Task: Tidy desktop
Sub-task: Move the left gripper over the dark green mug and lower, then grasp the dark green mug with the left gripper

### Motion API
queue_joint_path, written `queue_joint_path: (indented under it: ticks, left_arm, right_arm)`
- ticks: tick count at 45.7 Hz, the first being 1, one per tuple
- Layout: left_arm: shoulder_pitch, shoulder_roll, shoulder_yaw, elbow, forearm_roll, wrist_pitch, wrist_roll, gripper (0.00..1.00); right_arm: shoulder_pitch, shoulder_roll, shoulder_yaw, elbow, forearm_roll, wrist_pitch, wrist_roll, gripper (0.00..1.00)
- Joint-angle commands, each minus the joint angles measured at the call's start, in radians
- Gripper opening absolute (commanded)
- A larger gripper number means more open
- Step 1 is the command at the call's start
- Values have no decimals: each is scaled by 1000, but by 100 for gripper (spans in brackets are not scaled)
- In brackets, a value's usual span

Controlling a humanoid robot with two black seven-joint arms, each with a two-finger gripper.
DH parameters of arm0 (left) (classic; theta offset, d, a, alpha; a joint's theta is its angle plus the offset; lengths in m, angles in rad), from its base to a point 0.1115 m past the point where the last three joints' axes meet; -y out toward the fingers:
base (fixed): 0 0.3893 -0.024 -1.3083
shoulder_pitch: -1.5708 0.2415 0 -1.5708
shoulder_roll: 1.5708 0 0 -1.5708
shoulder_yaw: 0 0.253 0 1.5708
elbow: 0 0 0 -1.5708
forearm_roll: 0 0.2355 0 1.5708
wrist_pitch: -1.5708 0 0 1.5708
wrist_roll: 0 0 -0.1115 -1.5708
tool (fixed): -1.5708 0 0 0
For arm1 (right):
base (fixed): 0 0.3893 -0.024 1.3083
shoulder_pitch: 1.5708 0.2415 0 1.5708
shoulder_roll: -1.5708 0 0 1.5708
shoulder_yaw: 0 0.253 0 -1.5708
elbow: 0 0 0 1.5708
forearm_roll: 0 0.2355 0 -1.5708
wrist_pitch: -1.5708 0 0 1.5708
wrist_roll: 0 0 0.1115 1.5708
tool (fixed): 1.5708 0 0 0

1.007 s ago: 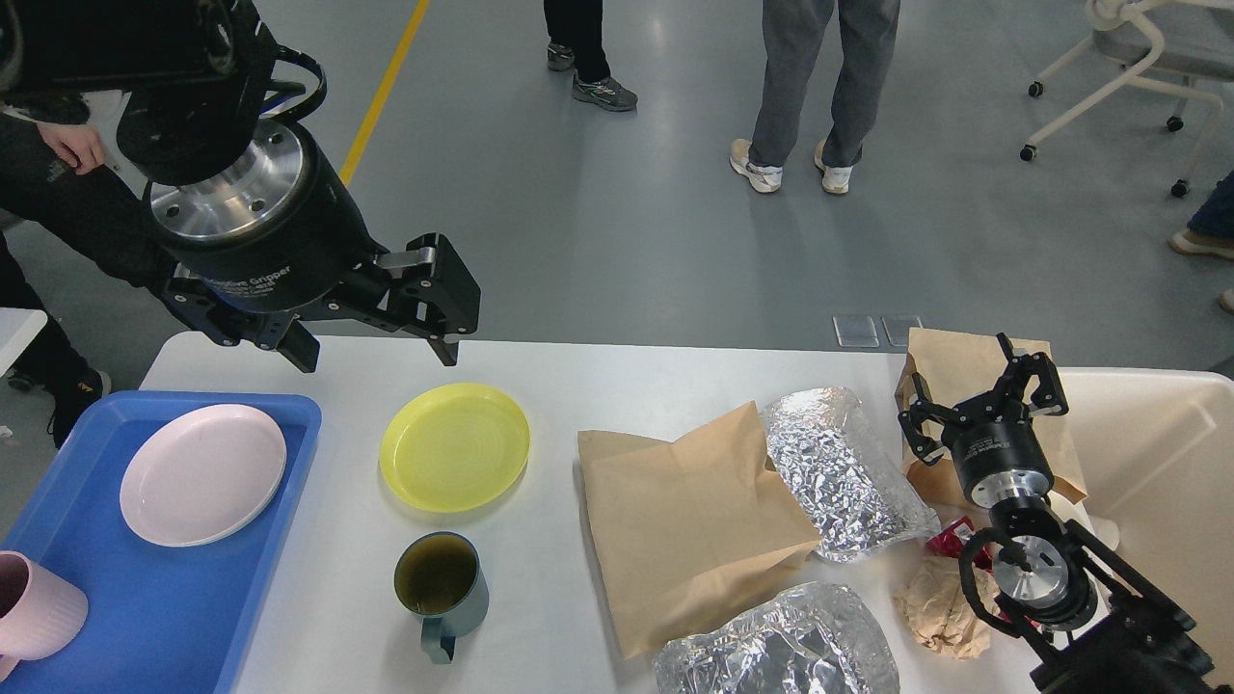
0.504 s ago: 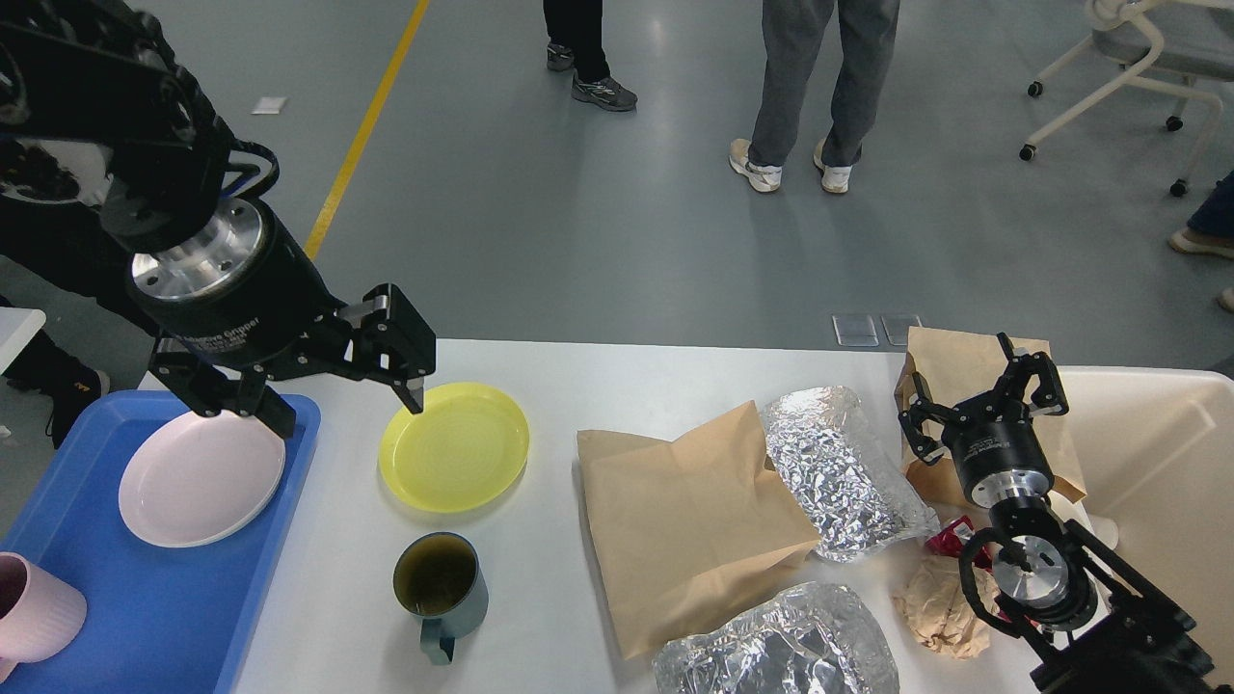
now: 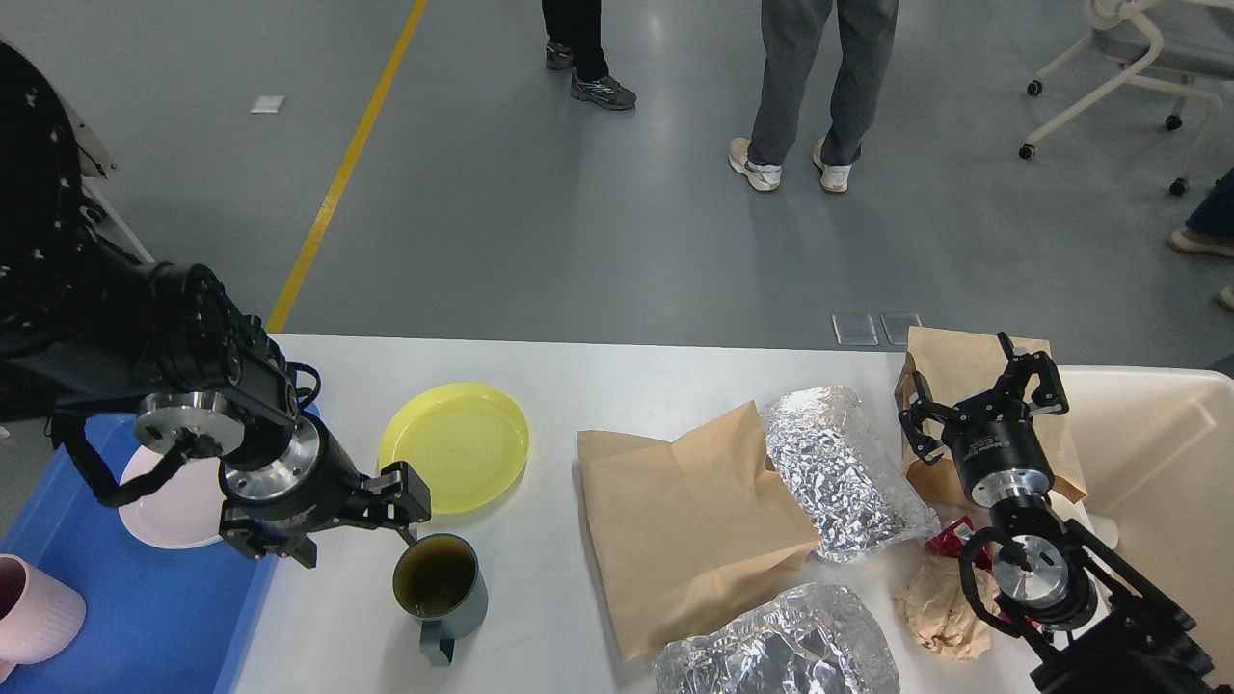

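White desktop [image 3: 598, 386] fills the lower half of the frame, rounded corner at upper left near the left arm. Left gripper [image 3: 357, 525] is at lower left, fingers spread apart, nothing between them; one fingertip lines up in the image with the rim of the teal mug [image 3: 441, 583], can't tell how high above it or if it touches. Mug stands upright, handle toward the bottom edge, dark inside. Yellow plate [image 3: 455, 445] lies flat just above the mug, apart from it. Blue tray [image 3: 145, 617] at far lower left, holds a pink plate [image 3: 164, 506] partly hidden by the arm and a pink cup [image 3: 34, 607] at the left edge. Center: large brown paper bag [image 3: 684, 525] lying flat, foil bag [image 3: 839, 467] touching its right side, second foil bag [image 3: 781, 646] at the bottom edge. Right gripper [image 3: 983, 395] at right of frame, fingers apart, empty, in front of another brown paper bag [image 3: 964, 361]. Crumpled brown paper [image 3: 930, 607] and a red wrapper [image 3: 950, 535] beside the right arm. Cream bin [image 3: 1166, 463] at far right
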State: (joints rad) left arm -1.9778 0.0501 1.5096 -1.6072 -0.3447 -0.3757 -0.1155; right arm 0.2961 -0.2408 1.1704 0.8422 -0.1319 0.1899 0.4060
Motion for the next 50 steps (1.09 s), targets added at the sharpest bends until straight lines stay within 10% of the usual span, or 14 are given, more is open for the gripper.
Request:
queue_joint_path:
  ticks: [1,31,50]
  left_arm:
    - [128,-3,-38,81,-2,15,-1,93]
    - [425,-39,-109,294,-4,199,3,90]
    - [433,-36,-114,294,13,222,7,39]
  right_arm:
    - [0,0,0,0,0,0,0,100]
    - [0,0,0,0,0,-1,0,100]
    - [0,0,0,0,0,0,0,100]
